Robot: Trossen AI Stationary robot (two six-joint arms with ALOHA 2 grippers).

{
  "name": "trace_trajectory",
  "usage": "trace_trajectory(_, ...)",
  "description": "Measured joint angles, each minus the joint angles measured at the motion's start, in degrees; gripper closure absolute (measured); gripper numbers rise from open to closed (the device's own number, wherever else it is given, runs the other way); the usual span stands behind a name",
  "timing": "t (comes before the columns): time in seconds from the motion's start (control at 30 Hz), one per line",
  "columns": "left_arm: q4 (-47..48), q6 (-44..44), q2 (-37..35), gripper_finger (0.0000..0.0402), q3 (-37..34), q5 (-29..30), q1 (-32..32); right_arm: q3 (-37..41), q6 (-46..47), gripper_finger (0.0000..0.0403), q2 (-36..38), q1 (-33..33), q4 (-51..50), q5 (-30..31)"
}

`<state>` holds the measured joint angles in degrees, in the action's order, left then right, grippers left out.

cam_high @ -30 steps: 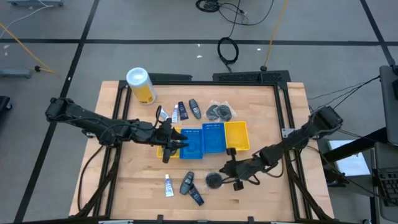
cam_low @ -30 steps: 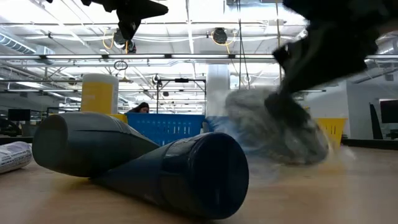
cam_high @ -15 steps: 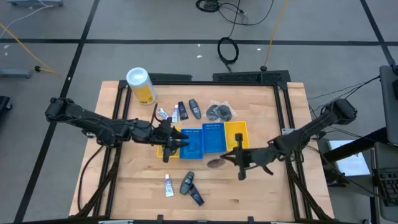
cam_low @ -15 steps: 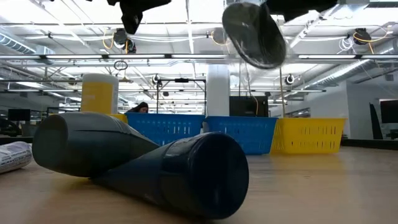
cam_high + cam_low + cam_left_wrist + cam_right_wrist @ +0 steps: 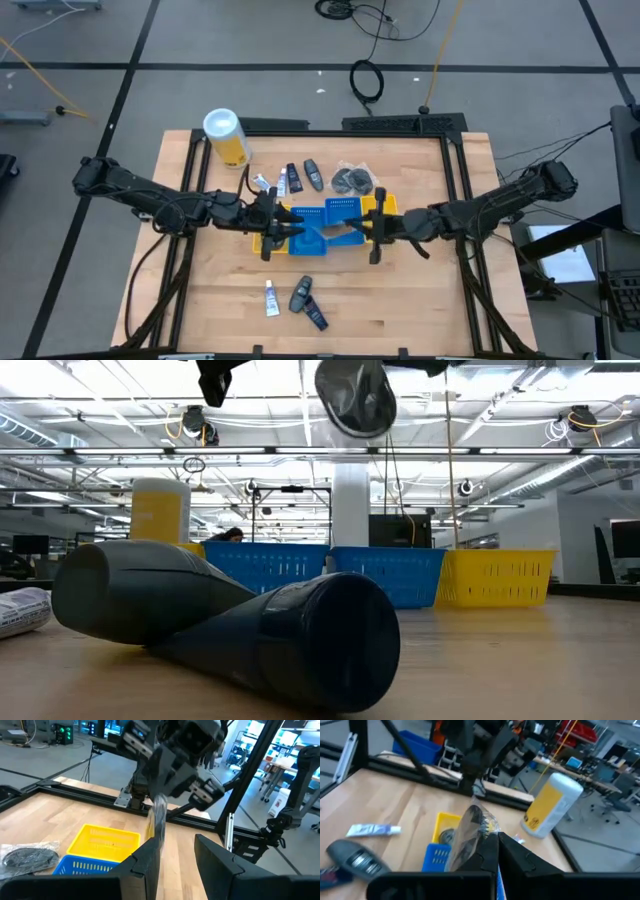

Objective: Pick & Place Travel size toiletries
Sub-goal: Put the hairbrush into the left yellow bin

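Level over the bins, my right gripper (image 5: 366,230) is shut on a clear packet with a dark round content (image 5: 470,831), which hangs high in the low view (image 5: 355,395). My left gripper (image 5: 275,228) hovers open over the left yellow bin (image 5: 262,240), with nothing between its fingers (image 5: 177,855). On the table's far part lie a white tube (image 5: 262,183), a dark bottle (image 5: 293,178), a grey oval (image 5: 313,175) and more clear packets (image 5: 352,180). Near the front edge lie another white tube (image 5: 271,297), a grey oval (image 5: 301,295) and a dark bottle (image 5: 316,317). My right gripper pinches the packet's edge (image 5: 479,844) between its two fingers. The fingers reach in about level from the table's right side. The packet stands out past the fingertips, lifted clear above the bins, seen edge-on in the left wrist view (image 5: 159,817).
Four bins stand in a row mid-table: yellow, blue (image 5: 310,230), blue (image 5: 343,212), yellow (image 5: 385,212). A big yellow canister with a white lid (image 5: 228,135) stands at the far left. The two grippers face each other closely over the bins.
My right gripper has risen from the table's near part and swung toward the far edge and the left, up over the bins, levelling out as it went. The packet has been lifted clear of the table with it. The gripper has stayed shut.
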<state>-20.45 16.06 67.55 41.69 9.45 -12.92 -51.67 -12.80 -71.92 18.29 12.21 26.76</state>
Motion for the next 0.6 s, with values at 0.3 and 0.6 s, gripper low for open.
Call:
trace_trajectory(0.3, -0.1, -1.2, 0.0, 0.0282, 0.0, 2.6, 0.0, -3.6, -1.7, 0.0403, 0.0, -2.9, 0.0, -4.4)
trace_trajectory(0.6, -0.3, -3.6, 0.0, 0.0282, 0.0, 4.2, 0.1, -6.4, -4.5, 0.0403, 0.0, -3.4, 0.0, -4.4)
